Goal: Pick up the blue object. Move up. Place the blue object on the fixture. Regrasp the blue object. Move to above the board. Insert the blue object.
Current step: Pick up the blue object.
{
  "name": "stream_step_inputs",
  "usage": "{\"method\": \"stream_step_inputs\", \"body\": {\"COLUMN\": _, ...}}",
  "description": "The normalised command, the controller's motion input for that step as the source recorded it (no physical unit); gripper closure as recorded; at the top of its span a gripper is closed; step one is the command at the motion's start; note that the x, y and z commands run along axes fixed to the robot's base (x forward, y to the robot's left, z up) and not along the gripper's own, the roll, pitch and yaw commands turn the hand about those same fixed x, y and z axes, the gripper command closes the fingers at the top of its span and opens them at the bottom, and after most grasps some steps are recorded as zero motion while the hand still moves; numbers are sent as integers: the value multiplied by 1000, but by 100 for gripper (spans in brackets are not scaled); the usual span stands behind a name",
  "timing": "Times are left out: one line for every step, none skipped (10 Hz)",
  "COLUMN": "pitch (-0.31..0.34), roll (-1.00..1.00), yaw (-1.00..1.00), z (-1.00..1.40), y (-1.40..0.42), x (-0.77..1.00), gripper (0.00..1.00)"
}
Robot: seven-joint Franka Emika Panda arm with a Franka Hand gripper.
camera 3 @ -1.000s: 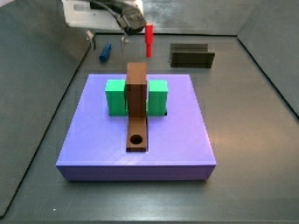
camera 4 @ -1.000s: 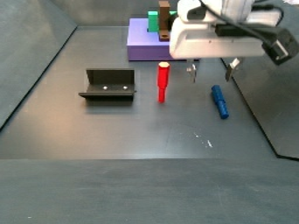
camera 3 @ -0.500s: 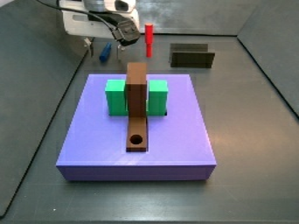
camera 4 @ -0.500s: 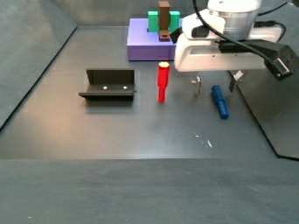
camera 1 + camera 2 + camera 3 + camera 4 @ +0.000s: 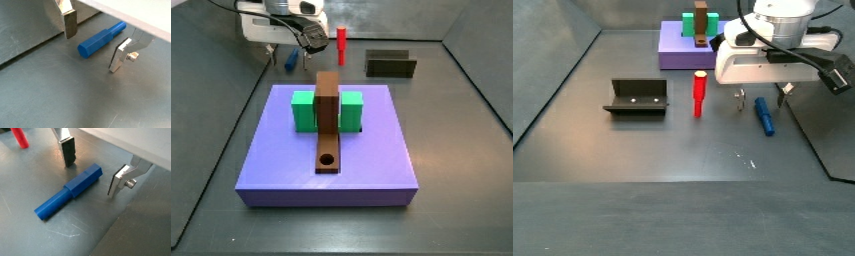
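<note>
Blue object [image 5: 69, 193] between open end effector [image 5: 91, 172] fingers

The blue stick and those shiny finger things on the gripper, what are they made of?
The blue object looks like smooth matte plastic: even colour, soft dull sheen, probably moulded. The gripper hangs open just above it, on the floor; its fingers look like bare brushed metal, silver and reflective, with dark pads that may be rubber.

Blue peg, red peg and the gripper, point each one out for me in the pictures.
blue peg [image 5: 69, 198]: a wrist view, middle of its body, lying flat on the floor.
red peg [image 5: 700, 93]: a side view, mid-shaft, standing upright.
gripper [image 5: 93, 166]: a wrist view, open, the gap between its fingertips above the blue peg.
</note>
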Motion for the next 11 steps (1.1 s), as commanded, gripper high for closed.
{"method": "stream_step_inputs", "body": {"pitch": -300, "roll": -164, "yaw": 29, "z": -220, "y": 69, "x": 0, "gripper": 0}}
{"method": "stream_step_inputs", "body": {"pitch": -323, "roll": -149, "yaw": 23, "z": -211, "y": 69, "x": -40, "gripper": 0}}
{"method": "stream_step_inputs", "body": {"pitch": -391, "roll": -134, "yaw": 40, "z": -223, "y": 74, "x": -100, "gripper": 0}}
{"method": "stream_step_inputs", "body": {"pitch": -229, "roll": -144, "yaw": 0, "z": -114, "y": 83, "x": 0, "gripper": 0}}
{"method": "stream_step_inputs", "body": {"pitch": 0, "roll": -26, "yaw": 0, "z": 0, "y": 0, "x": 0, "gripper": 0}}
{"method": "stream_step_inputs", "body": {"pitch": 0, "roll": 0, "yaw": 0, "z": 0, "y": 0, "x": 0, "gripper": 0}}
{"method": "stream_step_inputs", "body": {"pitch": 0, "roll": 0, "yaw": 0, "z": 0, "y": 0, "x": 0, "gripper": 100}}
{"method": "stream_step_inputs", "body": {"pitch": 0, "roll": 0, "yaw": 0, "z": 0, "y": 0, "x": 0, "gripper": 100}}
{"method": "stream_step_inputs", "body": {"pitch": 0, "roll": 0, "yaw": 0, "z": 0, "y": 0, "x": 0, "gripper": 100}}
{"method": "stream_step_inputs", "body": {"pitch": 0, "roll": 0, "yaw": 0, "z": 0, "y": 0, "x": 0, "gripper": 100}}
{"method": "stream_step_inputs", "body": {"pitch": 0, "roll": 0, "yaw": 0, "z": 0, "y": 0, "x": 0, "gripper": 100}}
